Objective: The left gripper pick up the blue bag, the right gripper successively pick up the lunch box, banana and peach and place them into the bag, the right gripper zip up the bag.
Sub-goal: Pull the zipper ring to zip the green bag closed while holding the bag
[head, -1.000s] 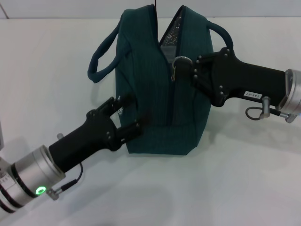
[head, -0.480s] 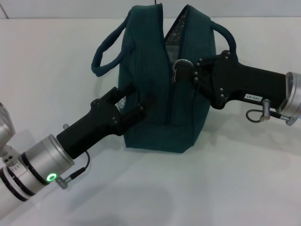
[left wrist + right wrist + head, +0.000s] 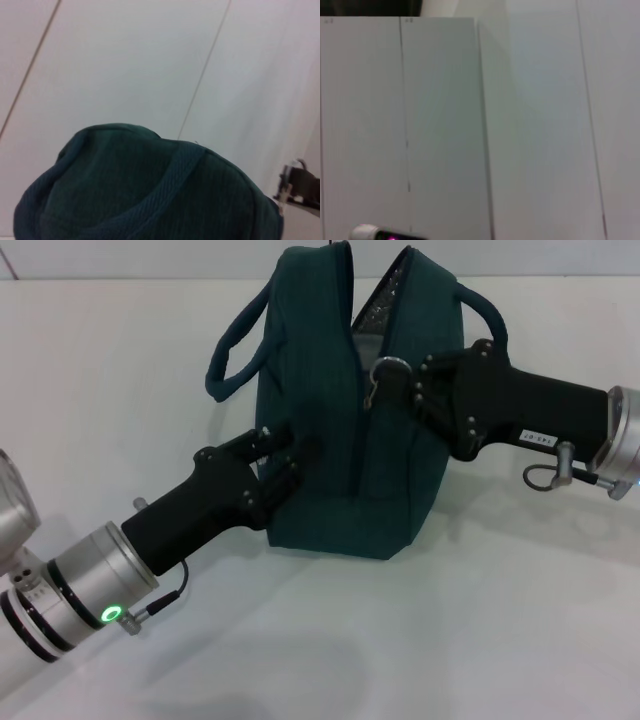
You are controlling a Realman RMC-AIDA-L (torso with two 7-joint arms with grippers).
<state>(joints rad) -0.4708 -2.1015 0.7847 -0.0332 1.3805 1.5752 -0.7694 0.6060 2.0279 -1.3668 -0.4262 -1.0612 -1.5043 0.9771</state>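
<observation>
As bag point(image 3: 330, 440) stands, pincers point(image 3: 275, 455) flanking

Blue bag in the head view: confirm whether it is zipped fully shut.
No: the blue bag gapes at the top, its silver lining showing above the ring pull.

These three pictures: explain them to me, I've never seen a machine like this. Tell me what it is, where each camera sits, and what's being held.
It is a robot with two silver arms, each ending in a two-finger gripper. The wide picture looks down from its head. There a blue bag stands on a white table, its top partly unzipped. The left gripper is closing on the bag's side near the bottom. The right gripper is at the ring zipper pull; whether its fingers grip it cannot be made out. The other two pictures come from cameras on the wrists: the left one shows the bag's fabric close up, the right one only pale wall panels.
</observation>
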